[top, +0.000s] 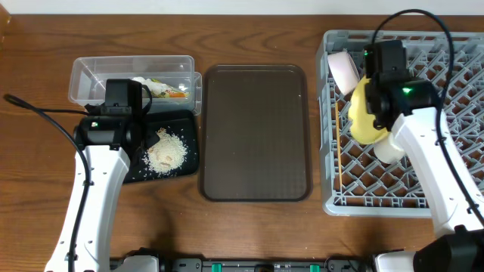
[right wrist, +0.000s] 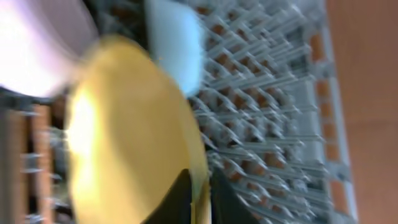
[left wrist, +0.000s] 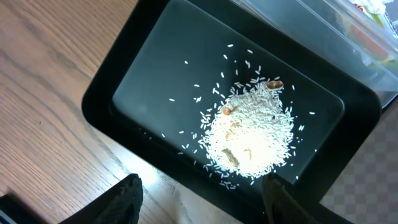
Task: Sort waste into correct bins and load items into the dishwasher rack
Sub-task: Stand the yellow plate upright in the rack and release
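Observation:
My right gripper (right wrist: 200,186) is shut on the rim of the yellow plate (right wrist: 124,137), holding it on edge over the grey dishwasher rack (top: 454,113); the plate also shows in the overhead view (top: 361,113). A light blue bowl (right wrist: 174,43) and a white bowl (top: 342,72) stand in the rack beside it. My left gripper (left wrist: 202,199) is open and empty over the near edge of the black tray (left wrist: 149,81), which holds a heap of white rice (left wrist: 252,134). The clear tub (top: 94,75) holds the wrapper scrap (top: 162,89).
A large dark brown serving tray (top: 255,132) lies between the black tray and the rack. Thin wooden chopsticks (top: 338,155) lie along the rack's left side. A pale cup-like thing (top: 389,147) sits in the rack under my right arm.

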Robot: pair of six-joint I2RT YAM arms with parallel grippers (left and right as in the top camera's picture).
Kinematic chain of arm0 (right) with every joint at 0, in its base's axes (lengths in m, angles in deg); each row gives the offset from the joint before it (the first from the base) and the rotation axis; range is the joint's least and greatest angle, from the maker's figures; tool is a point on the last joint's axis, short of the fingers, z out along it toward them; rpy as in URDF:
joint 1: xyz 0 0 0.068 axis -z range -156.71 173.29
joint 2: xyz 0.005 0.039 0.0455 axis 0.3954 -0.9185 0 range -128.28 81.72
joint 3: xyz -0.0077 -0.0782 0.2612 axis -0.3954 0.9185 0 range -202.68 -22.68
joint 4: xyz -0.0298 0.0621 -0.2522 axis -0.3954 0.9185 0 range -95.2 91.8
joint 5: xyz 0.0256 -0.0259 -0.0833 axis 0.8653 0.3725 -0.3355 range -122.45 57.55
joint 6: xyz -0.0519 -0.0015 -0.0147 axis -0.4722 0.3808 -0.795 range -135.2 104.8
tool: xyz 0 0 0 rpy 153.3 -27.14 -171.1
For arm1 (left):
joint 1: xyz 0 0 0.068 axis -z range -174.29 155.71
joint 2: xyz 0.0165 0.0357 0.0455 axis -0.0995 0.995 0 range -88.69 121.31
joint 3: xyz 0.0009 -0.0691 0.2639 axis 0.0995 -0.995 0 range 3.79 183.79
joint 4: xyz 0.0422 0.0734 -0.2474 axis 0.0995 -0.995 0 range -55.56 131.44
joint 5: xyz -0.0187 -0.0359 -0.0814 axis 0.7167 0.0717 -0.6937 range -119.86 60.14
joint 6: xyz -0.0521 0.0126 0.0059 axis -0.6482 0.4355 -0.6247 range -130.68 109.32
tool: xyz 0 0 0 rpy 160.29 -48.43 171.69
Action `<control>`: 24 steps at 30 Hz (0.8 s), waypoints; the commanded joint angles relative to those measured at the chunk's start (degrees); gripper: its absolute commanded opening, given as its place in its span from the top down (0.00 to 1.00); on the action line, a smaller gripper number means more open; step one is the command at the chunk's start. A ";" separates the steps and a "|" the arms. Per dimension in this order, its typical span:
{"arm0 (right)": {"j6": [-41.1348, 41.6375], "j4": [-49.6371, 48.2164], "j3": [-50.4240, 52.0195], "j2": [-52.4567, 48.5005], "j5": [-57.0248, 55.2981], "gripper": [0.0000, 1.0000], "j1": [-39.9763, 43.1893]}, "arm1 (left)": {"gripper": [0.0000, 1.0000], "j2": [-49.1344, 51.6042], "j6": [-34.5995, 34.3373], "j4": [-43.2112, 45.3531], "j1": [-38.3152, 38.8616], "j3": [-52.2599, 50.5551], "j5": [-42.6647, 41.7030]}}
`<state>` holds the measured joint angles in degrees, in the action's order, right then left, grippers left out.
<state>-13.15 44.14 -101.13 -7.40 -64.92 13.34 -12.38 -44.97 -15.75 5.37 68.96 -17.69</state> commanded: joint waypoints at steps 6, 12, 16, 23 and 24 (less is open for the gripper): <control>8.17 -0.76 0.20 0.74 12.74 0.50 -0.02 | 0.36 -0.79 0.59 -0.20 -0.22 -0.55 -1.20; 11.23 -0.20 0.20 3.78 26.43 0.33 5.75 | 0.19 -0.90 9.05 2.27 0.85 0.44 -7.06; 9.99 -0.33 0.20 6.43 35.52 0.16 11.23 | 0.16 -0.87 15.78 4.59 4.02 1.46 -7.76; 2.56 6.54 0.42 8.04 43.25 0.05 16.20 | 0.15 -0.22 22.67 4.35 9.27 1.46 -14.34; 2.54 7.34 0.76 8.15 43.28 0.03 16.22 | 0.15 -0.22 22.69 3.15 9.51 1.46 -14.34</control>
<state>-8.04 50.32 -100.91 0.36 -26.01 28.90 -12.38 -26.39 -10.97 14.09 69.11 -29.74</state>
